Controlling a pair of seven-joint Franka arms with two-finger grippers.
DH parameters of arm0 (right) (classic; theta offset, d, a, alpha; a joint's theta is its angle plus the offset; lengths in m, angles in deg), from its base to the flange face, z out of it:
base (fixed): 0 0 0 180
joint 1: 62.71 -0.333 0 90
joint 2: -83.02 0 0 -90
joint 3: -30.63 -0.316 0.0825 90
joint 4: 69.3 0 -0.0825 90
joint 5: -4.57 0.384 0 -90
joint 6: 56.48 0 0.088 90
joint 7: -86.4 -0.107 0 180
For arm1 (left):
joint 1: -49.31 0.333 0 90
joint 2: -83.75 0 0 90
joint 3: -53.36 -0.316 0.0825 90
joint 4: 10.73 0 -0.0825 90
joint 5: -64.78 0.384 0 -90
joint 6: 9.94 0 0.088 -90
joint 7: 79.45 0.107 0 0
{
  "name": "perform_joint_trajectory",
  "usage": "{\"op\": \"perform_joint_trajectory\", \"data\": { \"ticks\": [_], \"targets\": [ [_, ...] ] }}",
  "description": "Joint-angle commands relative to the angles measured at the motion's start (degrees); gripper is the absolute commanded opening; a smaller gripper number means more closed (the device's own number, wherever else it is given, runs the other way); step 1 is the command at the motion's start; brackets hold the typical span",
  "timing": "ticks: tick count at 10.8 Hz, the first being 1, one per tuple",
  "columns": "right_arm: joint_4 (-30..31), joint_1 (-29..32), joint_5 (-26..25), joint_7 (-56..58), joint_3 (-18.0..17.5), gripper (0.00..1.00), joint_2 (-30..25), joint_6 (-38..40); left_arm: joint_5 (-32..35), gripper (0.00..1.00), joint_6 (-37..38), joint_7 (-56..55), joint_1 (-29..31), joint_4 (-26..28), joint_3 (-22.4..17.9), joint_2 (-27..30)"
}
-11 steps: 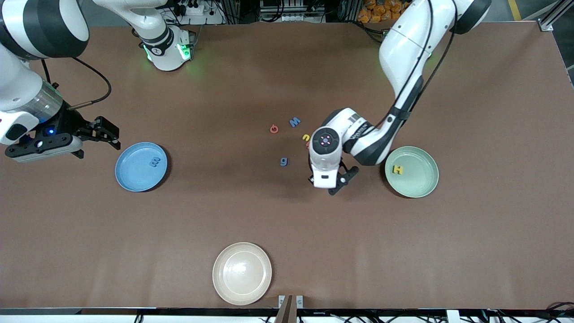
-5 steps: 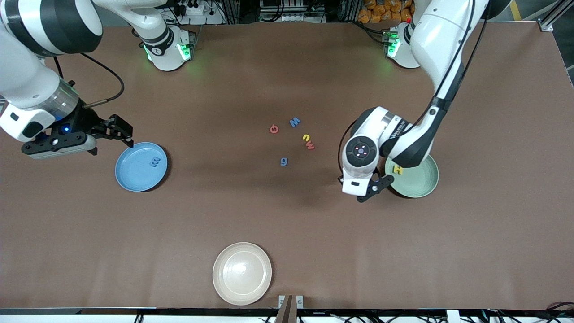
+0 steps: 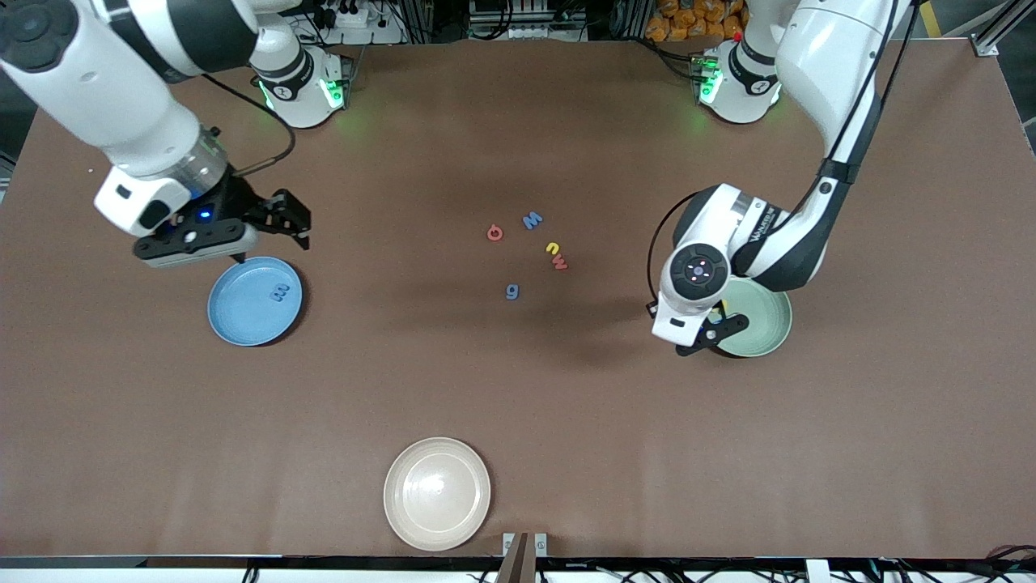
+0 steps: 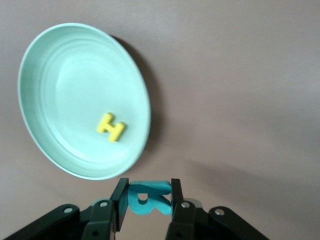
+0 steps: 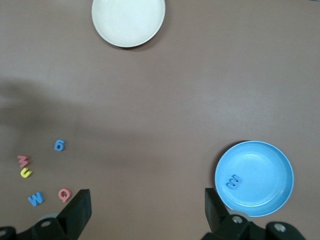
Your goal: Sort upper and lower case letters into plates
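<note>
Teal letter (image 4: 148, 197) in left gripper (image 4: 147, 199)

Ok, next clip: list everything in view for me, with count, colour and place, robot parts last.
Mint green plate: one, toward the left arm's end of the table.
Yellow H: one, in the mint green plate.
Blue plate: one, toward the right arm's end.
Blue m: one, in the blue plate.
Loose letters mid-table: red Q, blue W, yellow u, red w, blue g, the last nearest the front camera.
Cream plate: one, nearest the front camera.
Teal R: one, held in the air.
Left gripper: shut on the teal R, beside the mint green plate's rim.
Right gripper: open, over the table beside the blue plate.
</note>
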Motion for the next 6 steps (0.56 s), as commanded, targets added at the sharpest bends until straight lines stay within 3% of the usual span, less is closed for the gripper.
{"op": "perform_joint_trajectory", "data": {
  "ticks": [1,2,3,4,5,6],
  "targets": [
    [-0.07,0.15,0.09,-0.68,-3.21,1.00,0.73,0.27,2.12,0.22,-4.00,7.67,5.12,8.94,0.52,5.61],
    [0.02,-1.25,0.17,-0.68,-3.40,1.00,1.69,0.27,3.26,0.22,-5.76,12.84,7.67,10.62,0.52,6.41],
    [0.02,-1.70,0.09,-0.77,-6.27,1.00,3.01,0.01,3.45,0.25,-8.30,16.46,9.00,11.85,0.44,6.42],
    [0.10,-1.87,0.09,-0.77,-8.04,1.00,4.50,-0.26,5.54,0.39,-9.37,18.50,9.71,12.13,0.43,5.89],
    [0.11,-3.01,0.00,-0.86,-9.01,1.00,6.08,-0.35,7.04,0.40,-9.38,20.09,10.59,12.30,0.43,5.89],
    [0.19,-3.19,0.00,-0.77,-9.37,1.00,6.88,-1.13,7.14,0.49,-9.38,21.76,11.38,12.57,0.52,5.89]
  ]
}}
